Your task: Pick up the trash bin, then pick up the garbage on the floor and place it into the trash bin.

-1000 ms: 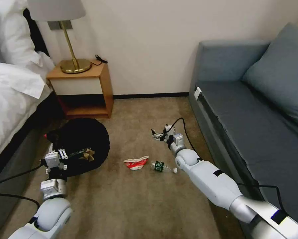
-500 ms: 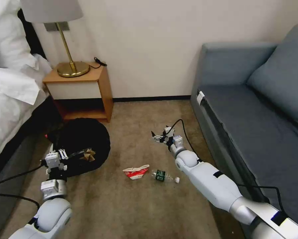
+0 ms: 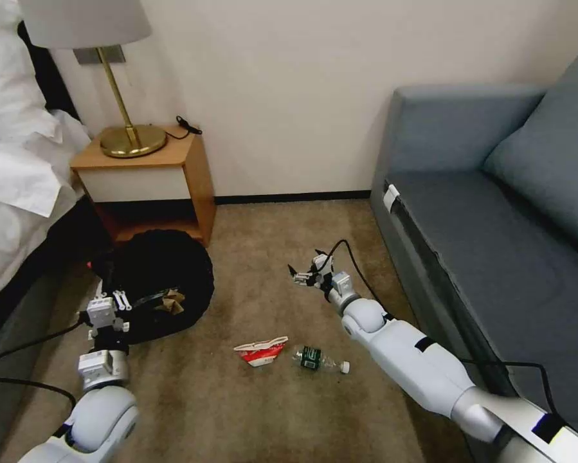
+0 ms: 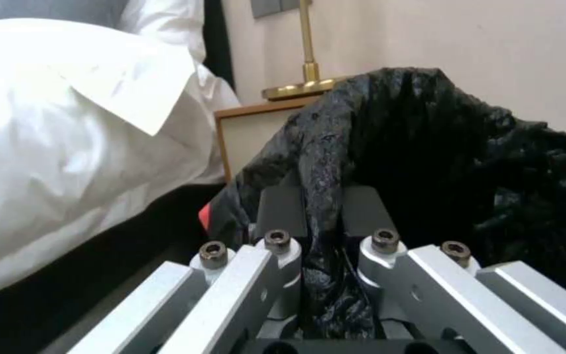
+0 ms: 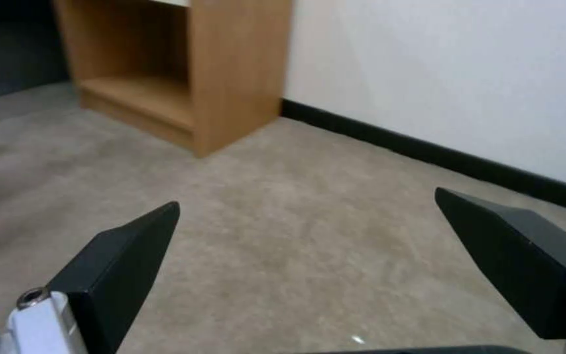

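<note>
the left gripper (image 3: 112, 307) is clamped on the near rim of the trash bin (image 3: 157, 273), its black pads (image 4: 283, 209) pinching a fold of the crinkly black plastic bag; the bin is held up off the carpet (image 3: 250, 392) beside the bed (image 3: 12, 212) and in front of the wooden nightstand (image 3: 150, 183), with a scrap of crumpled brown paper (image 3: 170, 301) inside near the rim. the right gripper (image 3: 305, 273) hangs above bare carpet with its fingers (image 5: 123, 263) spread wide apart and nothing between them. nearer the robot, a crumpled red-white carton (image 3: 261, 351) lies on the carpet just beside a small clear bottle (image 3: 317, 360) with a green label, both well apart from the bin.
</note>
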